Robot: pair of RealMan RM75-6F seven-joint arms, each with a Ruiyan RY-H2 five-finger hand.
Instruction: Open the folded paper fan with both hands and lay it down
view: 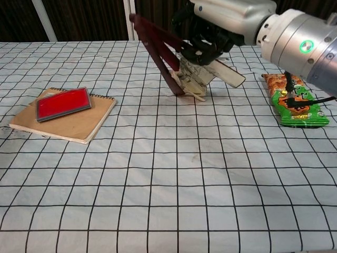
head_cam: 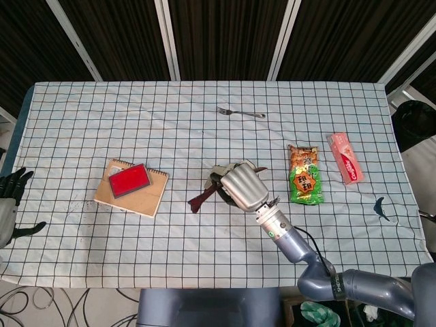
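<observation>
Gripping the paper fan (view: 196, 74), the right robot hand (view: 221, 23) holds it raised over the middle of the table (head_cam: 204, 245), dark red ribs pointing up and left, one paper corner low near the cloth. From the head view the hand covers most of the fan, so how far it is spread is hard to judge. The left robot hand (head_cam: 9, 204) sits cut off at the table's left edge, holding nothing, fingers apart. Nearby lie a notebook (head_cam: 129, 194) and a snack packet (head_cam: 304, 175).
</observation>
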